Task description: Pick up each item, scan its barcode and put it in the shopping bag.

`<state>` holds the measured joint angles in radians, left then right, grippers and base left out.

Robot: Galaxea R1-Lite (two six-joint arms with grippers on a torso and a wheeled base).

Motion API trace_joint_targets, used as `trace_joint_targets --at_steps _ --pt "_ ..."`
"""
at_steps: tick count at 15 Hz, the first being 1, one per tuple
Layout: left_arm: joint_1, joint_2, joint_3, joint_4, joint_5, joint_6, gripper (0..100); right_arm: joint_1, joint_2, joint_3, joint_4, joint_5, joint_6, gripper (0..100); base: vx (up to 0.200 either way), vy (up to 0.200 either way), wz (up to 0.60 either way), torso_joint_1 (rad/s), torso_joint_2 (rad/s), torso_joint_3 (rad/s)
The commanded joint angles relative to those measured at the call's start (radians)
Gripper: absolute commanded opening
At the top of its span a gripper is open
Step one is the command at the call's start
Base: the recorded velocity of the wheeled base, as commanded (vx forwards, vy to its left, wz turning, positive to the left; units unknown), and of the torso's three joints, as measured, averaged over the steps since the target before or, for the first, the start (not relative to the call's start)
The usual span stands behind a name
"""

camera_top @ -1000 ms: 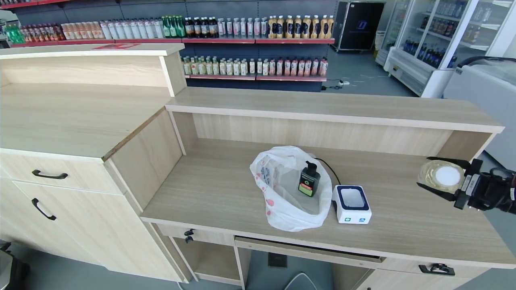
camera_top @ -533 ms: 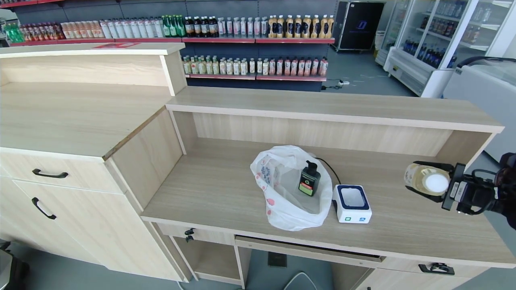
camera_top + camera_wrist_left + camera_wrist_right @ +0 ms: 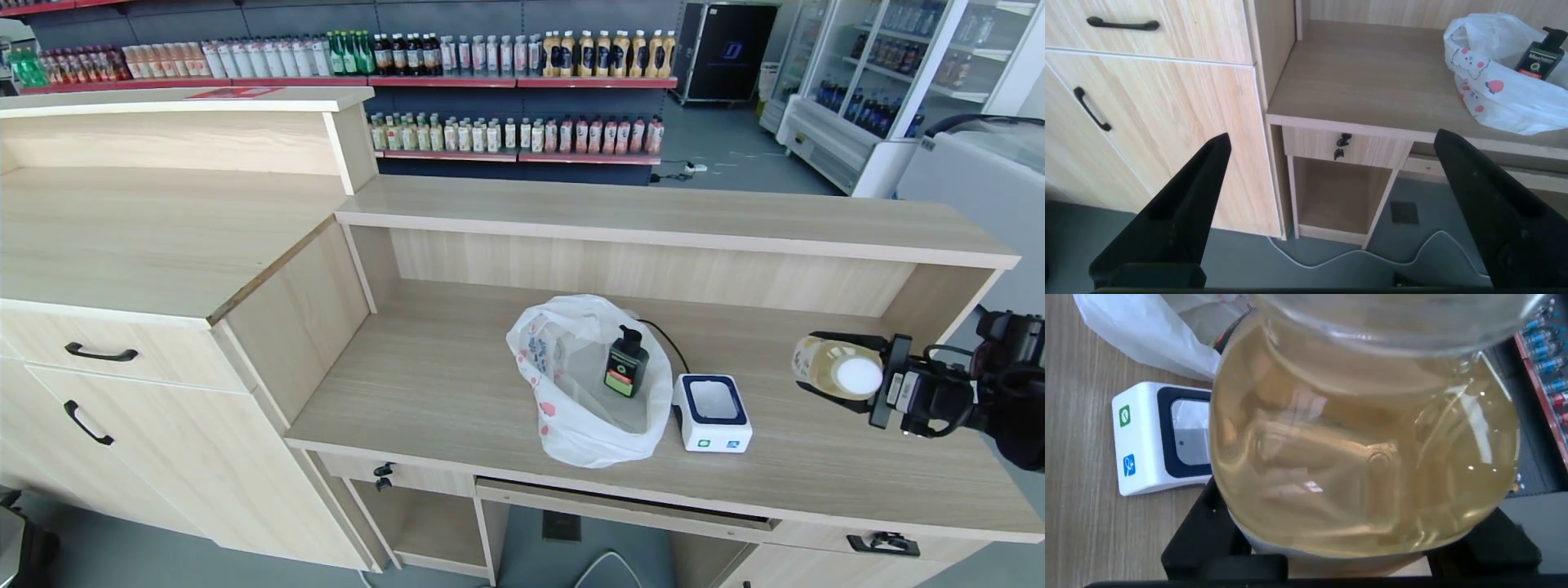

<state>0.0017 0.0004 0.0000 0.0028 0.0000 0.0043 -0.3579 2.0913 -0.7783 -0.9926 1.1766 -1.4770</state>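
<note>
The bottle [image 3: 837, 369] of yellowish liquid lies on its side in the right gripper [image 3: 823, 364], white cap toward the near side, and the fingers [image 3: 845, 337] are closed on its body from above and below. It is held over the right part of the surface [image 3: 441, 384], to the right of the scanner [image 3: 712, 412] and apart from it. Just left of the scanner stands the white bag [image 3: 563, 408], open, with a dark pump bottle [image 3: 626, 365] upright inside. The left gripper [image 3: 1331, 212] is held high before the near left corner of the surface, its fingers [image 3: 1176, 220] wide apart.
</note>
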Motion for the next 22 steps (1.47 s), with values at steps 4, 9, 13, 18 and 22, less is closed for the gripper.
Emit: trace_joint_targets --at_steps 4,9,13,18,22 --pt "0.0 0.0 0.0 0.0 0.0 0.0 100 0.019 0.026 -0.024 -0.02 0.0 0.0 0 0.0 0.0 0.0 0.0 0.0 0.0" --pt "0.0 0.0 0.0 0.0 0.0 0.0 100 0.019 0.061 -0.027 -0.021 0.0 -0.019 0 0.0 0.0 0.0 0.0 0.0 0.0" --pt "0.0 0.0 0.0 -0.001 0.0 0.0 100 0.039 0.089 -0.05 -0.02 0.0 -0.019 0 0.0 0.0 0.0 0.0 0.0 0.0" --pt "0.0 0.0 0.0 0.0 0.0 0.0 100 0.057 0.105 -0.065 -0.02 0.0 -0.017 0 0.0 0.0 0.0 0.0 0.0 0.0" --pt "0.0 0.0 0.0 0.0 0.0 0.0 100 0.065 0.121 -0.07 -0.021 0.0 -0.017 0 0.0 0.0 0.0 0.0 0.0 0.0"
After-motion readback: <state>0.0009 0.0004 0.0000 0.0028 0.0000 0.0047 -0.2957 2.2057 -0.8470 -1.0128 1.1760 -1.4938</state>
